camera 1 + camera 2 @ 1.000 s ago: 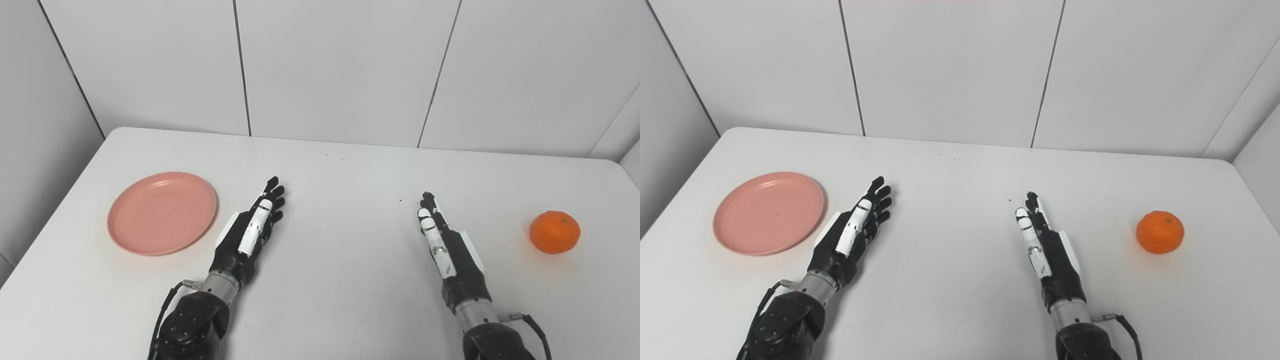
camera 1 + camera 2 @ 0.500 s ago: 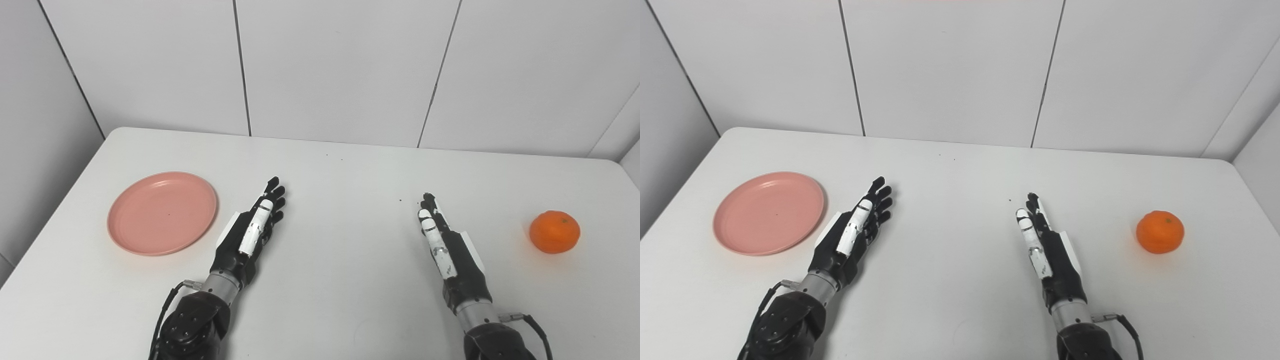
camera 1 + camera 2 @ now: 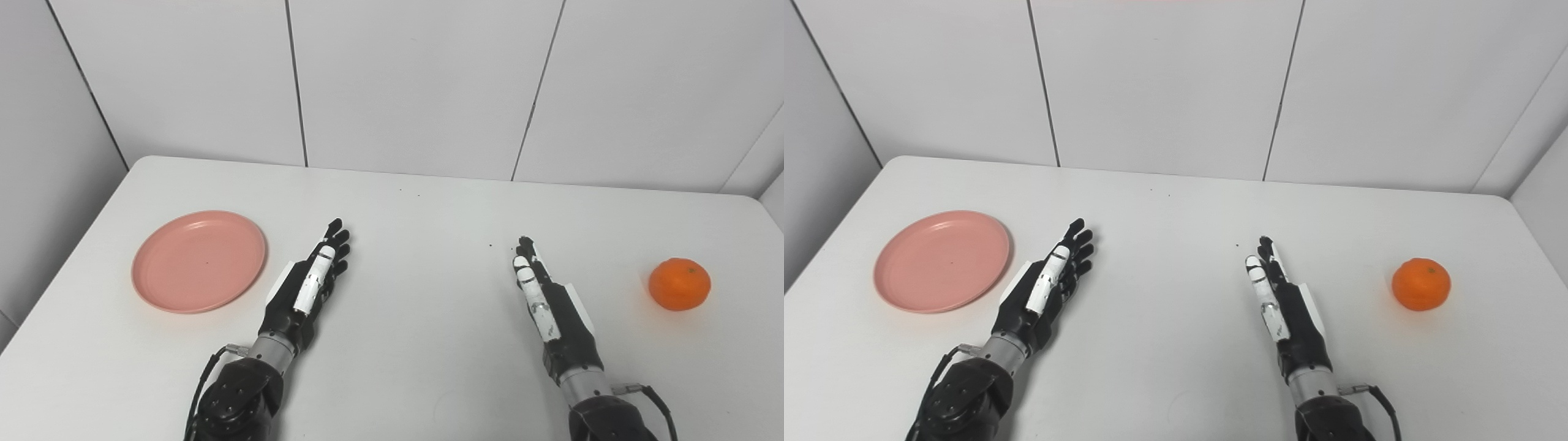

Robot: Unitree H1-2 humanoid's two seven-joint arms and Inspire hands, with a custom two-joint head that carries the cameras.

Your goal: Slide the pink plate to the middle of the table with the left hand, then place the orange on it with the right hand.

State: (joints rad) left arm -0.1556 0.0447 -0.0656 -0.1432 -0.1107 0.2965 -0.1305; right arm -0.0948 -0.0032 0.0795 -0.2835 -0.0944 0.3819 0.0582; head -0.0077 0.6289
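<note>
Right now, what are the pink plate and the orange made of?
The pink plate looks like plastic: even matte pink, thin raised rim, soft shine. It could be melamine; I cannot tell for sure. The orange looks like real fruit: dimpled, slightly glossy peel with a small dark stem spot on top.

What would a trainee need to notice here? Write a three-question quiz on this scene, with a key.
1. True or false: the orange lies on the pink plate.
2. Which robot hand is nearer the plate: A) left robot hand, B) right robot hand?
3. Fill in: both hands hold ____.

Key: 1. False: plate at the table's left, orange at its right. 2. A. 3. Nothing; fingers extended.
</note>
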